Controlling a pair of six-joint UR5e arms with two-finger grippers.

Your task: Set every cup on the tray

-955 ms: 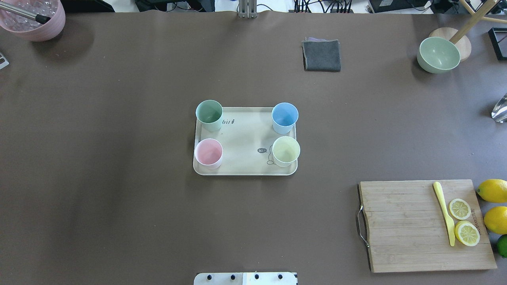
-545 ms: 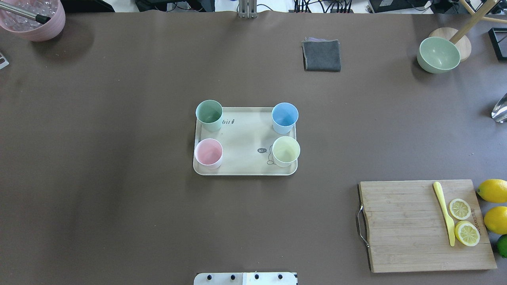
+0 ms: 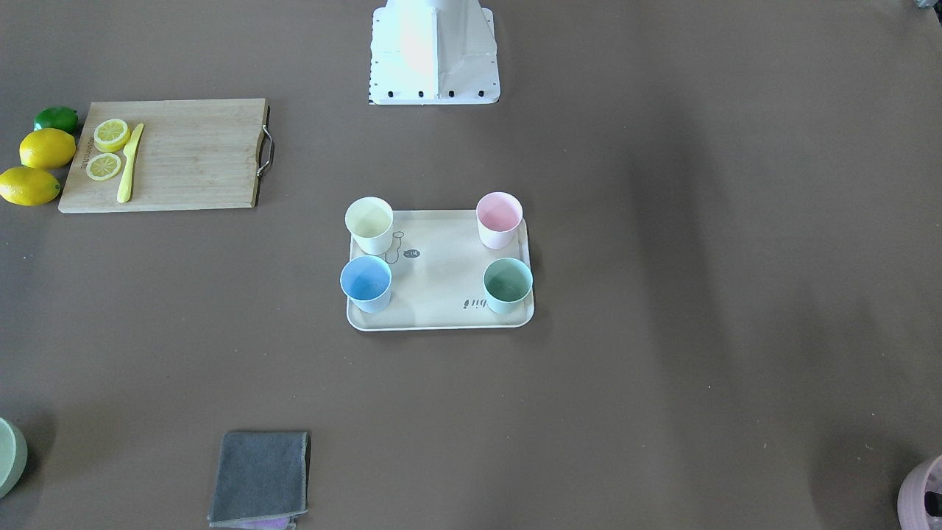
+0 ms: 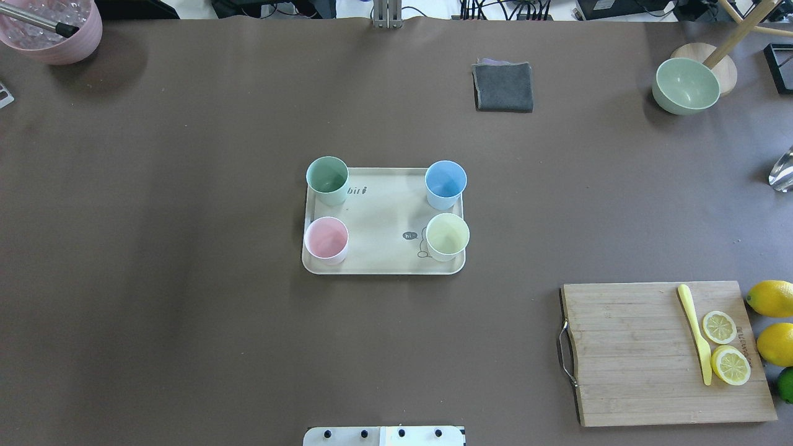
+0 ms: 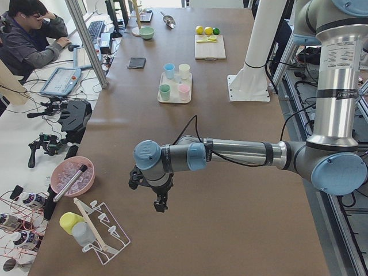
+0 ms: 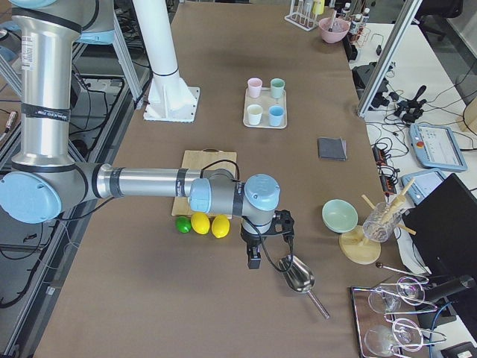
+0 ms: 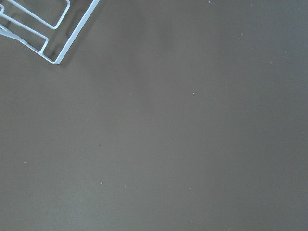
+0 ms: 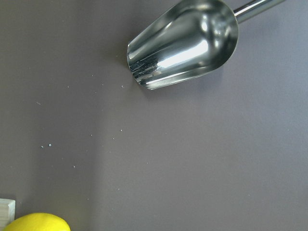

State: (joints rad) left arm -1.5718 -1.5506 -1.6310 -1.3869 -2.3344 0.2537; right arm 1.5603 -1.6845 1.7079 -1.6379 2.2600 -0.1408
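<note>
The cream tray lies at the table's middle. All four cups stand upright at its corners: mint green, light blue, pink, pale yellow. The front-facing view shows the same tray and cups. My left gripper hangs over bare table far from the tray, at the table's left end. My right gripper hangs at the right end next to a metal scoop. Both show only in the side views, so I cannot tell whether they are open or shut.
A wooden cutting board with lemon slices and a yellow knife lies on the right, nearer my base, lemons beside it. A grey cloth, a green bowl and a mauve pot stand on the side away from my base. A wire rack stands near the left gripper.
</note>
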